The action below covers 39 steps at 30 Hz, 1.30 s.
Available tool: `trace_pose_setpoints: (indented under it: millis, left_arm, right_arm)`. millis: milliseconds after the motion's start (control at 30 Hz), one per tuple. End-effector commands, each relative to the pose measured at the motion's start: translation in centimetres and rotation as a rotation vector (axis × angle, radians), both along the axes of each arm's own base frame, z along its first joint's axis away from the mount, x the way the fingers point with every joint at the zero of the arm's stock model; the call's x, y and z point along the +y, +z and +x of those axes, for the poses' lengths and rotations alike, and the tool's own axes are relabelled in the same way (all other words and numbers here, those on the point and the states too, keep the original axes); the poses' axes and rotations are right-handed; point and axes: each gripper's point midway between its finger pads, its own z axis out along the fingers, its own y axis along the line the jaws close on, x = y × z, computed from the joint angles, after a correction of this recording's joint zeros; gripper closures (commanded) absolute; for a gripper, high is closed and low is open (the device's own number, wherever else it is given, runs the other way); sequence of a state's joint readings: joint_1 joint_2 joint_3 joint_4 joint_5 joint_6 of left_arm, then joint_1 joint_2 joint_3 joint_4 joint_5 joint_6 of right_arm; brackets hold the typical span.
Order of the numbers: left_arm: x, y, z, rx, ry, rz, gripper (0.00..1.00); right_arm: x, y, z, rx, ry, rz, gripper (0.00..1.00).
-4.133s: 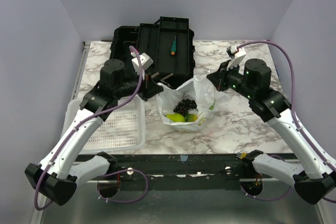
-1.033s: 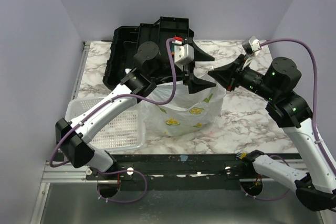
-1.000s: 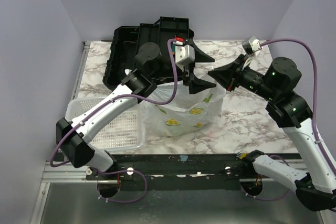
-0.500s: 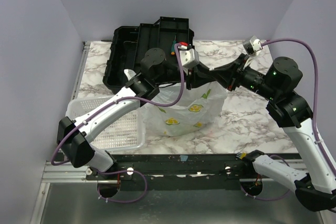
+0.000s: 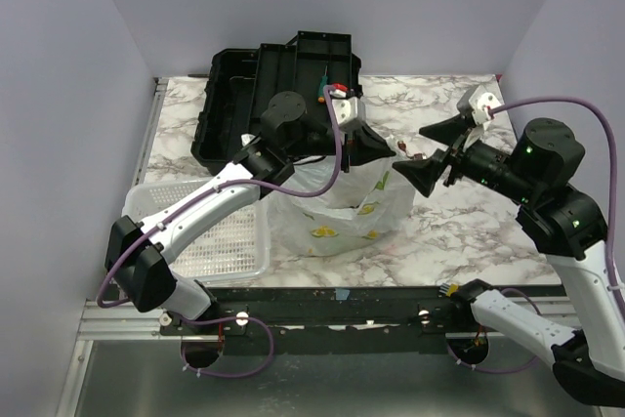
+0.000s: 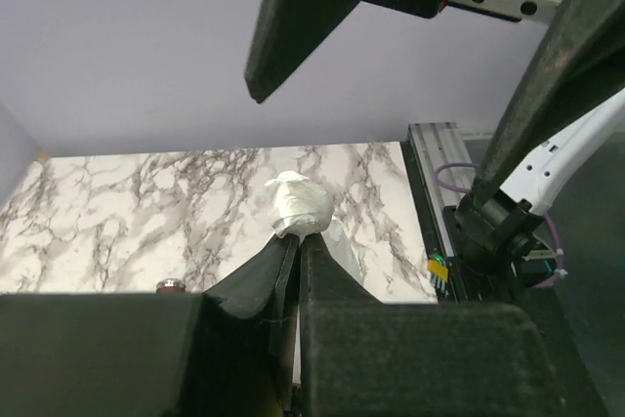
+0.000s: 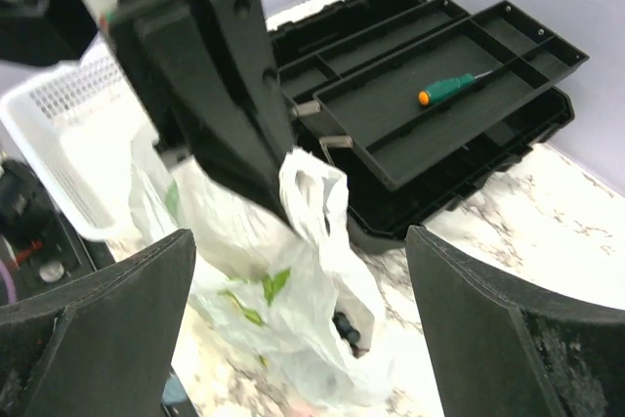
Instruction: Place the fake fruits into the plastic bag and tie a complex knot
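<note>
**Left gripper [image 5: 383,147].** The jaws are closed on the bunched white handle [image 6: 296,207] of the translucent white plastic bag [image 5: 327,214]. In the left wrist view, a crumpled wad of handle plastic protrudes just past the tips of the closed jaws. In the right wrist view, a loop of the same handle stands upright beside those tips.

**Right gripper [image 5: 410,152].** The jaws are spread wide and grip nothing. The gripper sits just to the right of the left gripper, with its tips pointing toward the pinched handle. In the top view, one finger lies farther from the arm bases than the handle and the other lies nearer. No contact with the plastic is visible.

**Bag position.** The bag rests on the marble-patterned tabletop [image 5: 469,231] between the two arms. Its body is slumped, and its top rises to the left jaws. Yellow-green print shows on the side facing the arm bases. The bag sits in front of the open black plastic toolbox [image 5: 278,75]. It is just beside the right edge of the white perforated plastic basket [image 5: 210,241], though contact between the two cannot be determined.

**Contents.** The fake fruits cannot be made out through the plastic. In the right wrist view, a small dark object [image 7: 345,324] shows inside an opening low on the bag.

**Other items.** A screwdriver with a green and orange handle [image 7: 454,86] lies in an upper tray of the toolbox, well apart from both grippers.
</note>
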State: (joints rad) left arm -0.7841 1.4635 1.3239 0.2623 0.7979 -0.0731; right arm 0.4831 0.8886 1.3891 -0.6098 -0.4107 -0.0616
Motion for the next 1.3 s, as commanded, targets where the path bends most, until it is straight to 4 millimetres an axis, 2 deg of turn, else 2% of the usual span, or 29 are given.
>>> trace_pose_setpoints:
  millis: [0,167,300,433,567,633,700,767,867,900,1000,1033,1100,1233,1267]
  left_arm:
    - [0.8,2.7,-2.0,-0.026,-0.129,-0.035,0.98]
    - [0.9,3.1,-3.6,-0.026,-0.220,-0.017,0.98]
    - [1.1,3.1,-3.5,-0.035,-0.205,-0.018,0.98]
    - [1.3,3.2,-3.5,-0.035,-0.188,-0.019,0.98]
    - [1.3,3.3,-3.0,-0.023,-0.147,-0.020,0.96]
    - [1.3,3.3,-2.7,-0.016,-0.130,-0.018,0.88]
    - [1.3,3.5,-2.6,-0.012,-0.123,-0.018,0.80]
    - [1.3,3.6,-2.6,-0.008,-0.125,-0.020,0.69]
    - [1.1,4.1,-3.0,-0.006,-0.144,-0.029,0.60]
    - [1.1,4.1,-3.0,-0.005,-0.151,-0.028,0.64]
    - [1.0,4.6,-3.2,0.010,-0.158,-0.039,0.97]
    - [1.2,4.9,-3.2,0.010,-0.155,-0.044,1.00]
    - [1.3,5.1,-3.4,0.009,-0.157,-0.052,1.00]
    - [1.3,4.9,-3.7,0.007,-0.173,-0.046,1.00]
    - [1.2,4.7,-3.6,0.006,-0.174,-0.042,1.00]
  right_arm:
    - [-0.1,-3.4,-1.4,-0.053,0.098,-0.148,0.09]
    - [1.2,-4.5,-0.2,-0.147,0.160,-0.158,0.10]
    - [2.2,-4.9,0.5,-0.169,0.190,-0.135,0.19]
    - [2.8,-6.6,1.0,-0.146,0.204,-0.125,0.46]
    - [3.1,-7.5,0.7,-0.136,0.224,-0.115,0.79]
    - [3.1,-7.8,0.5,-0.136,0.230,-0.111,0.89]
    - [3.1,-8.0,0.4,-0.139,0.233,-0.109,0.94]
    - [3.1,-8.0,0.3,-0.142,0.235,-0.109,0.95]
    - [3.2,-7.9,0.4,-0.142,0.239,-0.108,0.96]
    - [3.2,-7.9,0.3,-0.143,0.242,-0.108,0.96]
    - [3.2,-8.0,0.3,-0.147,0.241,-0.113,0.94]
    - [3.1,-8.0,0.4,-0.147,0.237,-0.114,0.91]
    - [3.2,-7.7,0.4,-0.151,0.238,-0.108,0.78]
    - [3.6,-6.6,0.7,-0.158,0.243,-0.076,0.63]
    - [3.8,-6.3,0.8,-0.156,0.244,-0.069,0.63]
